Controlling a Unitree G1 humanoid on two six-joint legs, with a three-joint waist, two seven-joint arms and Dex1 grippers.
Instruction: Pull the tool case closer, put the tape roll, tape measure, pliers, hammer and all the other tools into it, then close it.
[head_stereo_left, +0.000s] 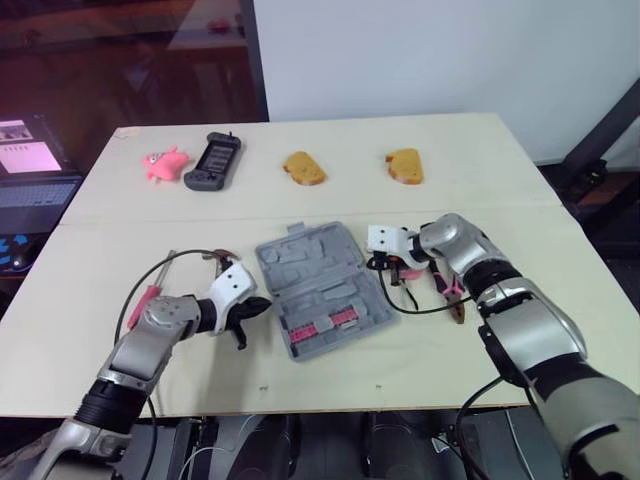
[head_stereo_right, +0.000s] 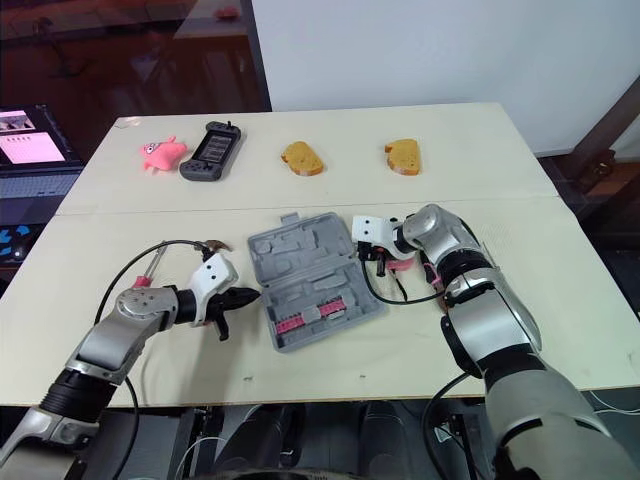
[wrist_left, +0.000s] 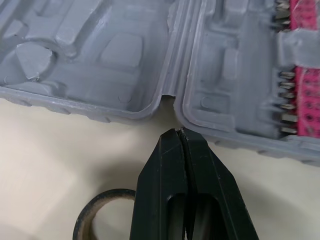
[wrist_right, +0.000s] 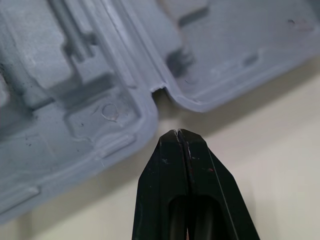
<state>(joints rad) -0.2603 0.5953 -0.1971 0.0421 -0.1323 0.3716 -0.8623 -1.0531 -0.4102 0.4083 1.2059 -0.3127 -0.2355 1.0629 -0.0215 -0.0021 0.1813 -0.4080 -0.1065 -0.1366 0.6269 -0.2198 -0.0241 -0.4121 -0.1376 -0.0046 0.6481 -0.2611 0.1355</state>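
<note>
The grey tool case (head_stereo_left: 318, 262) lies open in the middle of the table, with a pink bit holder (head_stereo_left: 322, 322) in its near half. My left gripper (head_stereo_left: 256, 306) is shut and empty, its tip just off the case's left edge by the hinge notch (wrist_left: 167, 96). A black tape roll (wrist_left: 97, 212) lies under it. My right gripper (head_stereo_left: 377, 263) is shut too, its tip beside the hinge notch (wrist_right: 159, 91) on the case's right side. A hammer with a pink grip (head_stereo_left: 152, 295) lies by my left arm. Pink-handled pliers (head_stereo_left: 447, 287) lie under my right forearm.
Along the far side sit a pink toy (head_stereo_left: 165, 163), a black handheld console (head_stereo_left: 213, 162) and two bread-like pieces (head_stereo_left: 304, 168) (head_stereo_left: 405, 165). A laptop (head_stereo_left: 30, 175) stands off the table's left edge. Black cables loop near both wrists.
</note>
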